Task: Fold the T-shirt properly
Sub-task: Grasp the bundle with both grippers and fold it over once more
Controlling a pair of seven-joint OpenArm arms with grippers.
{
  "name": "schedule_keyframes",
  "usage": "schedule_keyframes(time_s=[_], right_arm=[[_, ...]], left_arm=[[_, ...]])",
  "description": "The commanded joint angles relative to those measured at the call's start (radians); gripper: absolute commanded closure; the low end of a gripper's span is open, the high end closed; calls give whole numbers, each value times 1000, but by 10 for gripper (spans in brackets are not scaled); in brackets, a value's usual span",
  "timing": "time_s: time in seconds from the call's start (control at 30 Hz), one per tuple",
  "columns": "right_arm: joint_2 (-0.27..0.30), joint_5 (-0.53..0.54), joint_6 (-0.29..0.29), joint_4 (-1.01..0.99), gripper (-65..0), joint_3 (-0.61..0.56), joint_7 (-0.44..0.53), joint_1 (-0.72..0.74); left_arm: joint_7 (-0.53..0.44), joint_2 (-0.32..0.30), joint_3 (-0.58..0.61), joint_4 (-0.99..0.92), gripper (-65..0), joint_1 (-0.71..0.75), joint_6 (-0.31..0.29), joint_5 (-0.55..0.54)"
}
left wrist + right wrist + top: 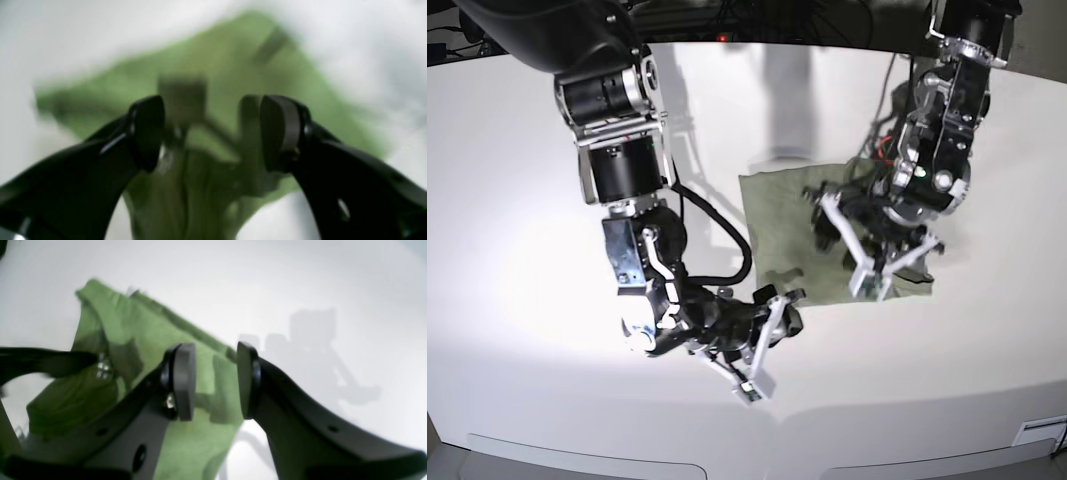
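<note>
L gripper (pixel 852 240) jaws wide apart, R gripper (pixel 772 340) half-spread, both arms angled down

Left wrist view is basically mush: the T-shirt (pixel 233 66) past the left gripper (pixel 213 133) is smeared with blur, so no seams or collar can be made out, and a dark smudge beyond the fingertips can't be identified. The cloth bunched between the fingers runs off the bottom edge.

Right wrist view: the shirt's near part is covered by the right gripper (pixel 213 380) and cut off at the bottom and left edges.

Base view: the left gripper and its arm sit over the shirt's right side, hiding that part of the cloth. Collar and label aren't visible anywhere.
</note>
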Motion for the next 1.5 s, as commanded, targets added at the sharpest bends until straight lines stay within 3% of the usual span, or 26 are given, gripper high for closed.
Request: schedule_keyframes(time_s=[0.0,0.2,0.37,0.67,0.9,1.17,1.3,1.47], right_arm=[[-4,0,8,16,-211,-20,29,35],[-3,-163,-16,-119,-211,-159,171,37],[2,-209,-39,-273,-211,-183,180,40],[66,-52,-9,-171,-210,-184,4,35],[135,87,8,-139,-210,-184,-120,19],[203,161,8,-139,-210,-247,-142,-38],[212,189,8,-137,-210,-332,-153,-66],[211,216,8,-95,-210,-435,-165,-108]], left_arm=[[-18,8,0,0,-436,-5,-8,-11],[13,8,0,-4,-436,47,-8,-4],[-37,7,0,-6,-436,51,-12,30],[-106,7,0,-35,-436,48,-11,79],[-160,8,0,-243,-436,-21,-12,79],[-186,2,1,-354,-436,-126,-13,129],[-200,2,1,-354,-436,-163,-64,127],[-228,-1,1,-354,-436,-193,-82,142]])
